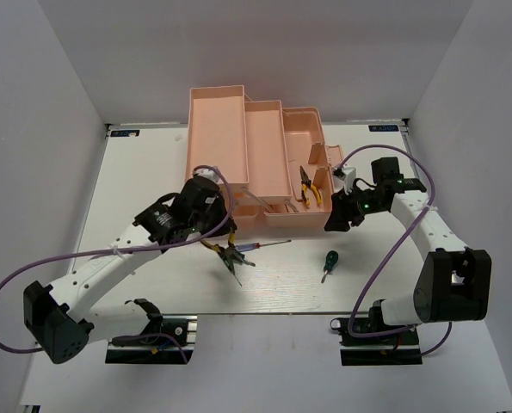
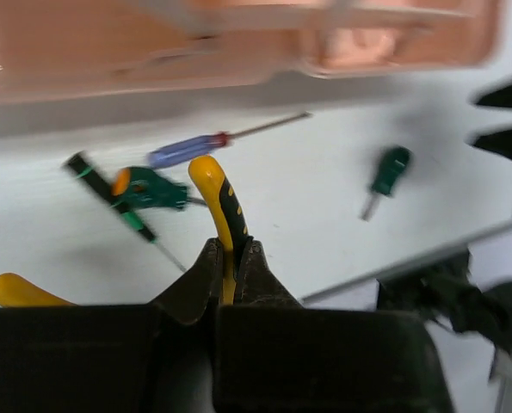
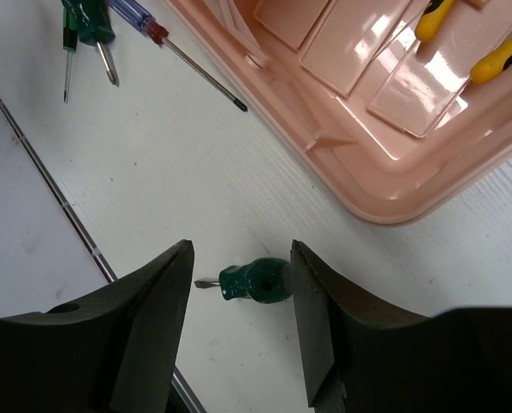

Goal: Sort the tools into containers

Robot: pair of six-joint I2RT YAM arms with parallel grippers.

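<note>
The left claw (image 2: 230, 258) is clamped on one yellow handle of the held pliers (image 2: 214, 185). Their other handle pokes out low at the left of the wrist view. From above, this claw (image 1: 214, 237) and its pliers (image 1: 211, 246) sit at the near left corner of the toolbox (image 1: 264, 146), which is spread open with its trays stepped out to the left.

Crowded close by the pliers are the long green driver (image 2: 148, 189) and the red-blue driver (image 2: 191, 148). Both are on the table (image 1: 152, 163), and the red-blue one lies along the toolbox's front wall. In the top view the three tools bunch together, so I cannot tell whether they touch.

The right claw (image 3: 241, 249) is spread apart and holds nothing. The stubby driver (image 3: 256, 281) shows between its fingers (image 3: 316, 310), lying on the table and apart from both. From above, the stubby (image 1: 329, 262) lies alone, near the toolbox front and well right of the cluster, with the right claw (image 1: 337, 219) just beyond it by the toolbox's right end.

The second pliers (image 1: 307, 185) lie inside the toolbox's right compartment, close to that claw.
</note>
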